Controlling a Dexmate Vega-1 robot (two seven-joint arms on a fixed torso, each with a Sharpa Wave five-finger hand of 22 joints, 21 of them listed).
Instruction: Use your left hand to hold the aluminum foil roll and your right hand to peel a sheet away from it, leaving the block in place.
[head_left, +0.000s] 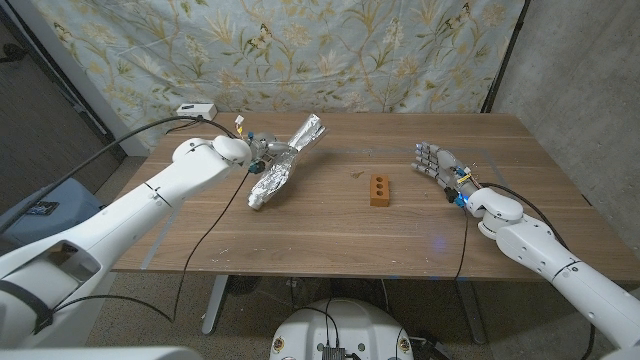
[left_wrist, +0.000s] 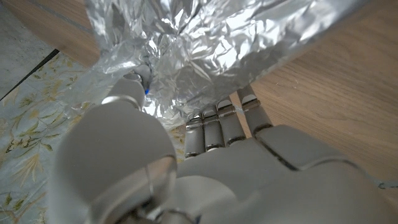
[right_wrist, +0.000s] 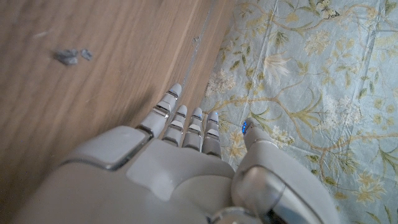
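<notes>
Holding status: left hand (head_left: 255, 152) is at the aluminum foil roll (head_left: 272, 180), fingers (left_wrist: 219, 127) wrapped onto crumpled foil in the left wrist view; reads as a grip on the roll.
Roll location: left half of the wooden table (head_left: 330, 235), lying diagonally, well apart from the block.
Loose sheet: a foil flap (head_left: 305, 130) sticks up and away from the roll's far end, already crinkled.
Block: small brown block (head_left: 380, 190) near table centre, between the two hands, touching neither.
Right hand: right hand (head_left: 440, 165) on the right side, well apart from roll and block; holds nothing, fingers (right_wrist: 186, 121) extended and close together.
Risk 1: right arm's reach to the flap passes near the block; a low sweep could knock it out of place.
Risk 2: foil is thin and creased; a pull across the creases would likely tear it rather than peel it.
Risk 3: left grip sits on soft foil, so the roll may crush or slide under a pull.
Next move needs: high approach over the block, pinch on the flap's edge.
</notes>
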